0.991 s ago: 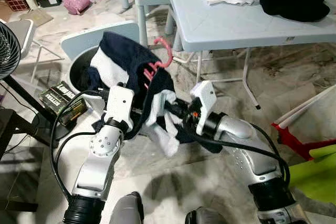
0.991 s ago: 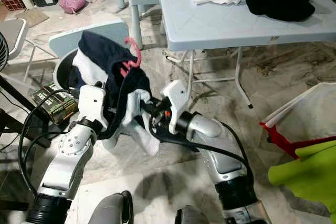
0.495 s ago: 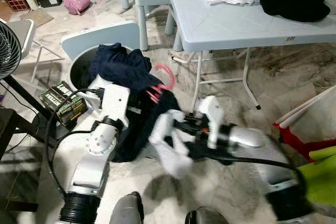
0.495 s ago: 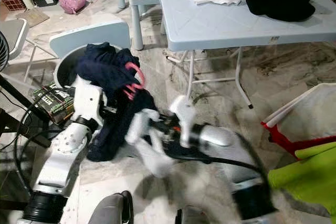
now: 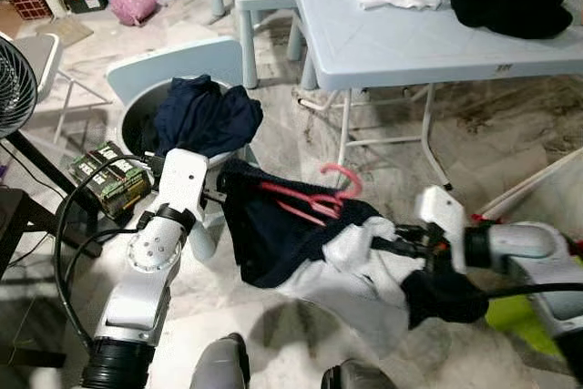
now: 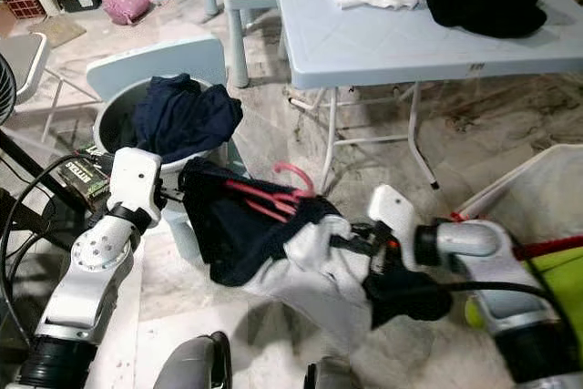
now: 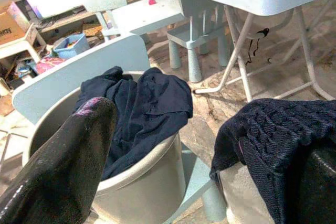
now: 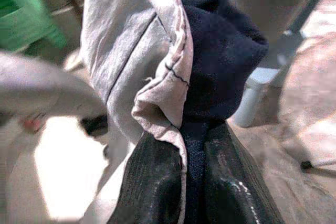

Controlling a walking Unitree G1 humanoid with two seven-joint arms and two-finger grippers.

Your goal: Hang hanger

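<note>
The robot holds a navy and white garment [image 5: 314, 257] stretched between its two arms, above the floor and in front of the grey table [image 5: 383, 34]. The pink hanger [image 5: 314, 196] sits on the upper side of this garment; its hook stands up near the middle and its arms seem to go partly inside the dark cloth.

The left hand [image 5: 219, 196] is at the navy edge of the garment. In the left wrist view one finger [image 7: 63, 166] stands free on one side and the navy knit lies over the other side, so it is not possible to tell if this hand really grips the cloth. The right hand [image 8: 184, 182] is closed on the garment: its two black fingers pinch a fold of white and navy cloth between them.

Behind the left arm a grey bucket [image 5: 137, 116] holds another dark piece of clothing [image 5: 205, 116].

The step in hand seems to be the spreading of the garment on the hanger, not yet the hanging. No rail or rod is visible, so the next move probably calls for settling the cloth on the hanger, then taking the hook and finding a place for it.
</note>
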